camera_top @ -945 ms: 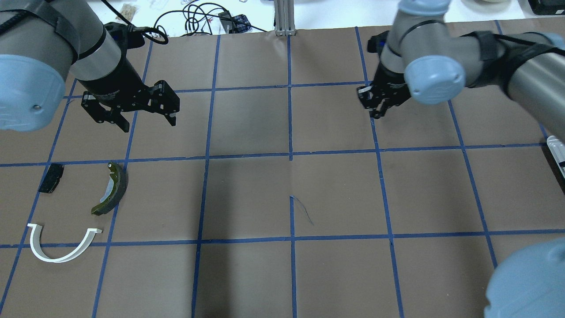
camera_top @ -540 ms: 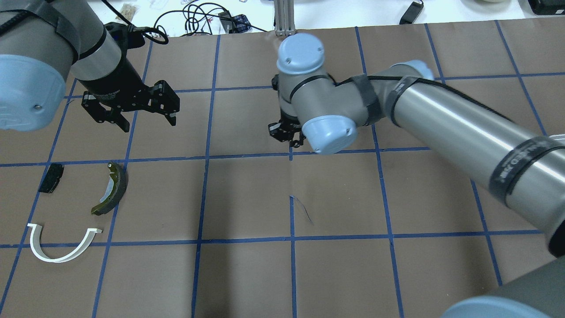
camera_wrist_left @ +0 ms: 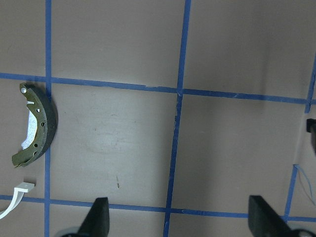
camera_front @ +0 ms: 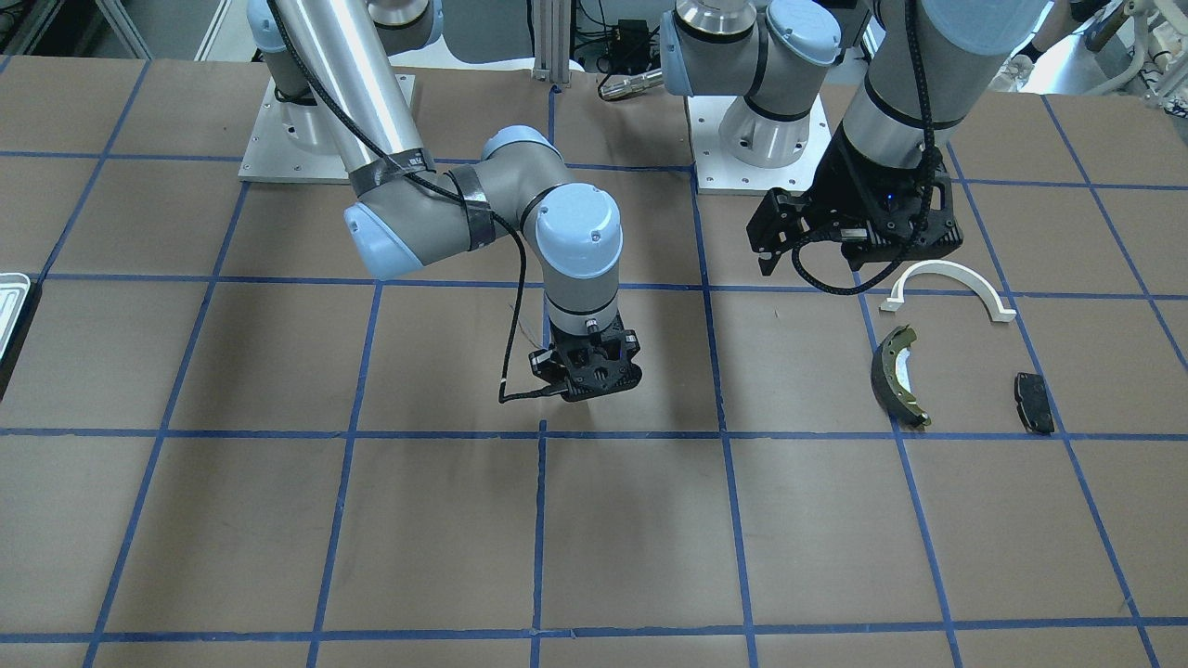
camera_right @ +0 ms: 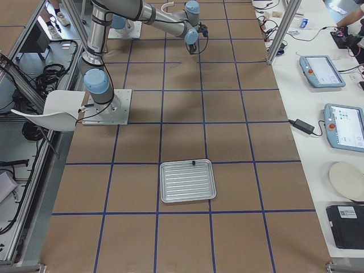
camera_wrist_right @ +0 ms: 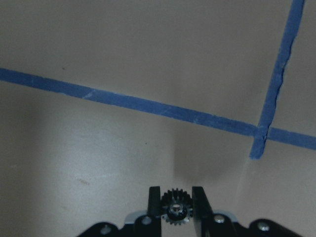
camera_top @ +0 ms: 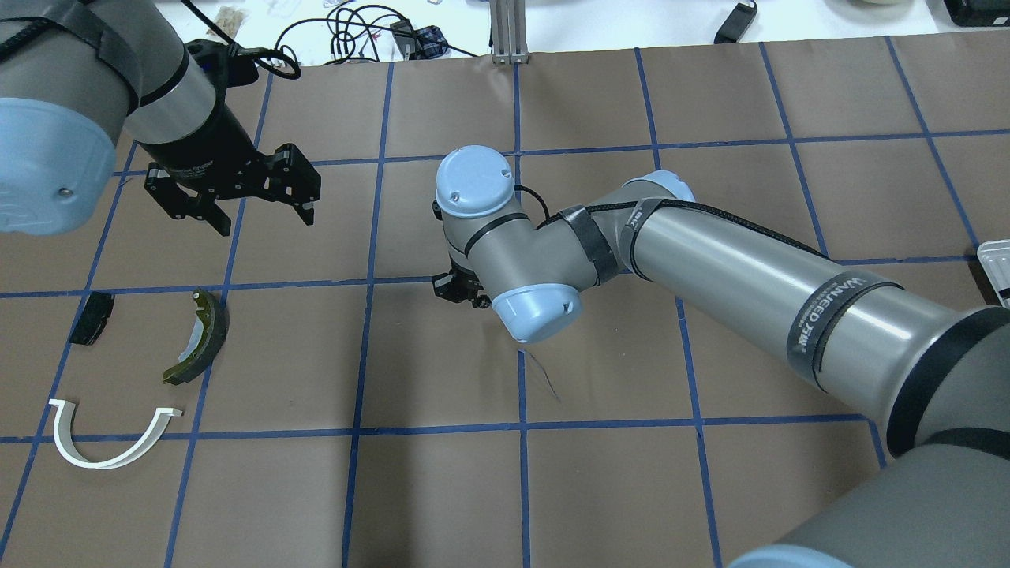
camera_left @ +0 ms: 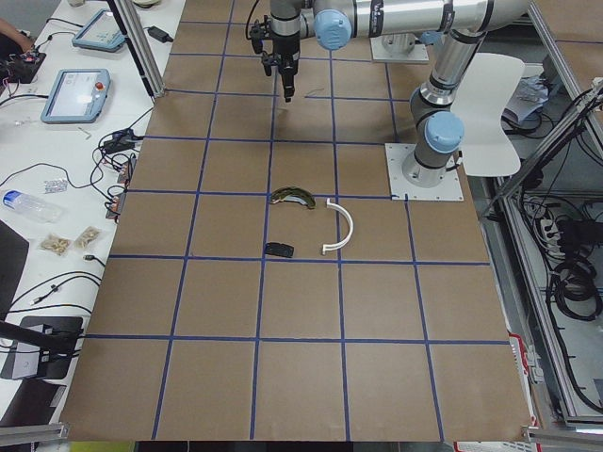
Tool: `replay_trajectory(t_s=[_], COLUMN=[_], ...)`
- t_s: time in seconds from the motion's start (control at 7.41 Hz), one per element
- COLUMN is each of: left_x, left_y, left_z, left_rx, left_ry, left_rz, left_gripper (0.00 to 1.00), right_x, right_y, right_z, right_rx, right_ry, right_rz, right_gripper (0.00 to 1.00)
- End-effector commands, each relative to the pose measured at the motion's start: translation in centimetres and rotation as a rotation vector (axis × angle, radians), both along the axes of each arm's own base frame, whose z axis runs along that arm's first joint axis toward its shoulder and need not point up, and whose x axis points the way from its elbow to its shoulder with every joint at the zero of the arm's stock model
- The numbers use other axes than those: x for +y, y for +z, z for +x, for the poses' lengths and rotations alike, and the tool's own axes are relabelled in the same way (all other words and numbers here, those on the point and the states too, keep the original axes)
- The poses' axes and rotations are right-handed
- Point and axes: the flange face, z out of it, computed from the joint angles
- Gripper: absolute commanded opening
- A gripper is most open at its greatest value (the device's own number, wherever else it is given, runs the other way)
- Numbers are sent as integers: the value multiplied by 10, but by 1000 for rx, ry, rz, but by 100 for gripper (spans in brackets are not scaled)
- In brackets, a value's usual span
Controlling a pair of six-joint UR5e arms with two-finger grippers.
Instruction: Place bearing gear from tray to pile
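Note:
My right gripper (camera_top: 458, 290) hangs over the table's middle, shut on a small black bearing gear (camera_wrist_right: 175, 212), held between its fingertips (camera_wrist_right: 155, 200) above the brown paper. The pile lies at the left: a white semicircular bracket (camera_top: 95, 464), a curved brake shoe (camera_top: 209, 339) and a small black pad (camera_top: 91, 317). My left gripper (camera_top: 267, 222) is open and empty, hovering just beyond the pile. The brake shoe (camera_wrist_left: 37, 126) shows in the left wrist view. The silver tray (camera_right: 187, 181) lies far to the right, holding only a tiny dark speck at its far rim.
The table is covered with brown paper and a blue tape grid. Cables and small items (camera_top: 355, 31) lie beyond the far edge. The tray's edge (camera_top: 996, 268) shows at the right border of the overhead view.
My right arm has swept left from the table's right half to its middle, carrying the gear toward the pile. My left arm and the pile have not moved.

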Motion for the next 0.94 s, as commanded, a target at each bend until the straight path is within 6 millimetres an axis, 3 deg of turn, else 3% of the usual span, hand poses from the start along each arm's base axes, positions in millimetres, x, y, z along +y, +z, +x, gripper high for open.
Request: replay_trajectory(t_s=[0.0, 0.14, 0.4, 0.68, 0.81], left_x=[-4, -4, -17, -29, -23], left_y=[-4, -1, -17, -76, -105], left_z=[0, 5, 6, -12, -47], left_rx=[1, -1, 3, 14, 12], left_ry=[-1, 10, 1, -2, 13], left_rz=[2, -4, -11, -17, -9], left_gripper=[100, 100, 100, 100, 100], right_x=[-13, -33, -72, -88, -89], right_y=[10, 32, 76, 113, 122], right_z=[-17, -52, -170, -288, -351], right_rx=[-3, -8, 22, 53, 58], right_ry=[-14, 12, 140, 233, 316], right_rz=[-26, -57, -34, -33, -10], right_gripper=[95, 98, 98, 97, 96])
